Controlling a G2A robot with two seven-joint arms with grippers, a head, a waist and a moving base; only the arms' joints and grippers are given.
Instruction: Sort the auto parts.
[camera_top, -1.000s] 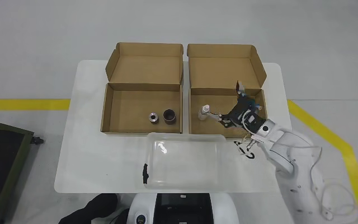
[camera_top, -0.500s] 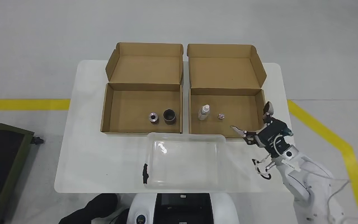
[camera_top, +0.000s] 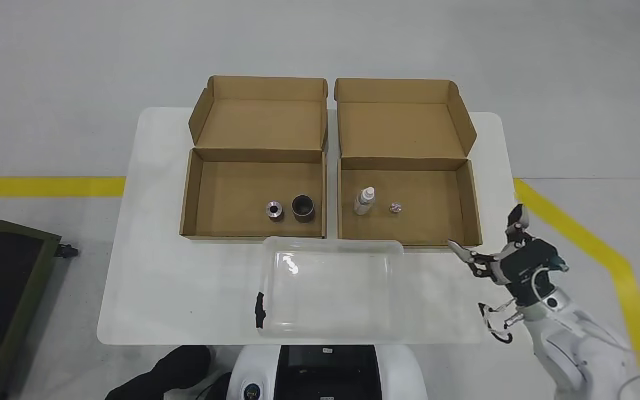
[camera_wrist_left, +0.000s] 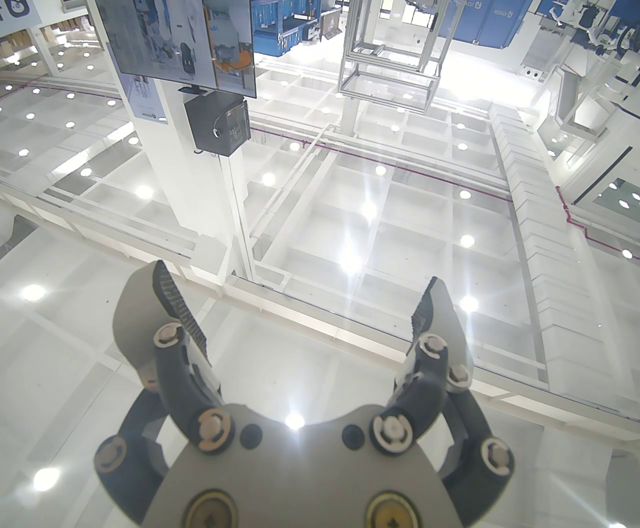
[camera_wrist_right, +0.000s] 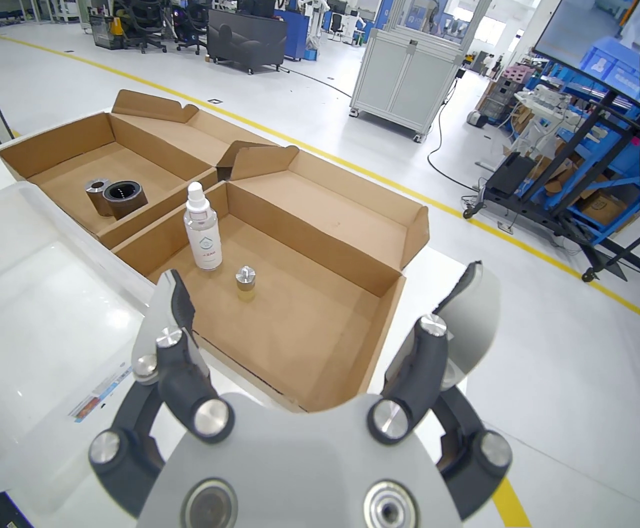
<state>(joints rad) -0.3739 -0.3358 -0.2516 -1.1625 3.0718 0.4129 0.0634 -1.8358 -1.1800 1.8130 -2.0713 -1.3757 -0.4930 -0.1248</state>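
Two open cardboard boxes stand side by side. In the left box (camera_top: 200, 200) lie a metal cylinder (camera_top: 272, 210) and a dark ring (camera_top: 304, 206). The right box (camera_top: 440, 205) holds an upright spray bottle (camera_top: 365, 200) and a small metal part (camera_top: 396, 208). My right gripper (camera_top: 487, 230) hangs open and empty off the right box's front right corner. In the right wrist view, the gripper (camera_wrist_right: 324, 275) looks over the bottle (camera_wrist_right: 202, 235), the small part (camera_wrist_right: 245, 282), the ring (camera_wrist_right: 124, 197) and the cylinder (camera_wrist_right: 95, 195). My left gripper (camera_wrist_left: 297, 277) is open, pointing at the ceiling.
A clear plastic tray (camera_top: 333, 290) sits in front of the two boxes, near the table's front edge; it is also in the right wrist view (camera_wrist_right: 50, 280). The boxes' lids stand folded back. Bare white table (camera_top: 150, 260) lies left of the tray.
My right gripper has drawn back out of the right box, toward the table's front right edge. The small metal part now shows beside the bottle.
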